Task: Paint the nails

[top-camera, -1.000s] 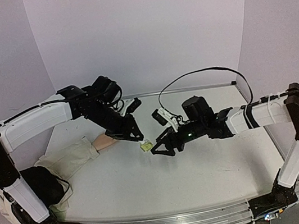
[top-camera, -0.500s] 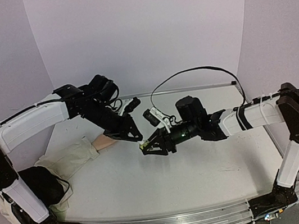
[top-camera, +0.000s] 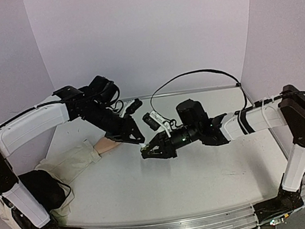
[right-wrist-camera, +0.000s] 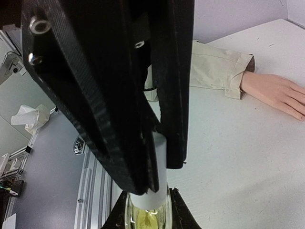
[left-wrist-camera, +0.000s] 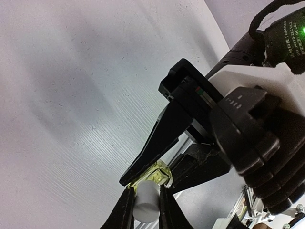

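Pale lilac walls (top-camera: 145,28) enclose a white table (top-camera: 207,169) on three sides; a metal rail (top-camera: 176,228) edges its front.

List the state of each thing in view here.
left gripper: shut on the white cap
right gripper: shut on the bottle
bottle: cap on, gripped at both ends
mannequin hand: lying flat on the table, nothing touching it

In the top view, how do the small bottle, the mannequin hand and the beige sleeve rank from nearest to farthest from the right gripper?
1. The small bottle, held in the right gripper, mid-table.
2. The mannequin hand, to its left.
3. The beige sleeve, farther left, toward the table's edge.
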